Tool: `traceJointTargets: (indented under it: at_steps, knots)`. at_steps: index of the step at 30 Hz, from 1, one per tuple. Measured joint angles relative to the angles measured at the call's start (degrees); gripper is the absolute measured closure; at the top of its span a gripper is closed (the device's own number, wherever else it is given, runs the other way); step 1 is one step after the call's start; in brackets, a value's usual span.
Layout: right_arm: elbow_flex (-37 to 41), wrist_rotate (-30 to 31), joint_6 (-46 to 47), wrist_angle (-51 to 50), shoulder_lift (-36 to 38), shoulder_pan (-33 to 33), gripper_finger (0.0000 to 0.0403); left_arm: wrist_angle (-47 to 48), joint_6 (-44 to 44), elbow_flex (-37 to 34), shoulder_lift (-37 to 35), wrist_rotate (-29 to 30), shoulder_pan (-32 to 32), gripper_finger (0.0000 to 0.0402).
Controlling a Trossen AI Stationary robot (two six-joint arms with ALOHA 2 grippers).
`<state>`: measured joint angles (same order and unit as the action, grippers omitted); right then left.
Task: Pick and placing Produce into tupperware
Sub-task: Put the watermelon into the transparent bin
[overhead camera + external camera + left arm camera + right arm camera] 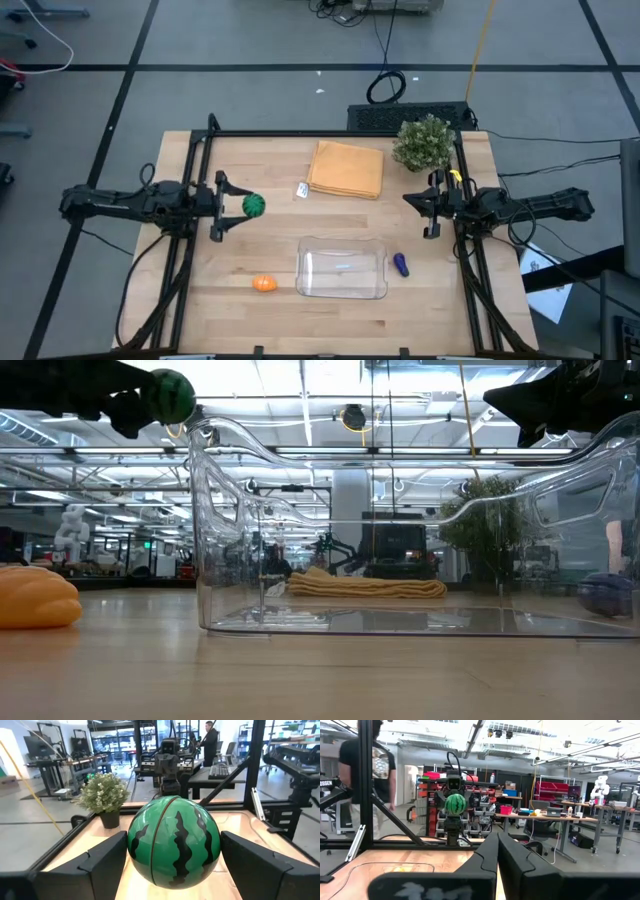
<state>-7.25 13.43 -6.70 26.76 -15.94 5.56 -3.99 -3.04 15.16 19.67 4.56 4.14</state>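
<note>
Light wooden table [200, 300] with a dark frame along its edges. Near the far edge, about midway: flat orange-tan folded cloth [346, 168], a small white scrap [302, 189] just beside it on the left. At the far right corner: bushy green potted plant [423, 143]. Toward the near edge, around the middle: clear lidless tupperware [342, 270], nothing inside. Left of it, apart: orange piece [263, 283]. Just off its right side: purple-blue eggplant [400, 264].

We see the tupperware [342, 271] near-centre on the worktop [250, 320], orange piece [263, 284] left, eggplant [400, 264] right, cloth [346, 169] behind.
</note>
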Motion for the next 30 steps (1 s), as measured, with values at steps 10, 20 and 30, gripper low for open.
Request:
traceJointTargets:
  at_steps: [10,20,30]
  knots:
    - [0.0,0.0,0.0,0.0,0.0,0.0,0.0403,-20.5,-0.7,0.0,13.0,-5.6,0.0,0.0094]
    - [0.0,0.0,0.0,0.0,0.0,0.0,0.0403,-25.8,1.1,3.7,22.0,-6.1,0.0,0.0094]
    - [0.0,0.0,0.0,0.0,0.0,0.0,0.0403,-21.7,-0.9,13.8,29.7,-11.8,0.0,0.0094]
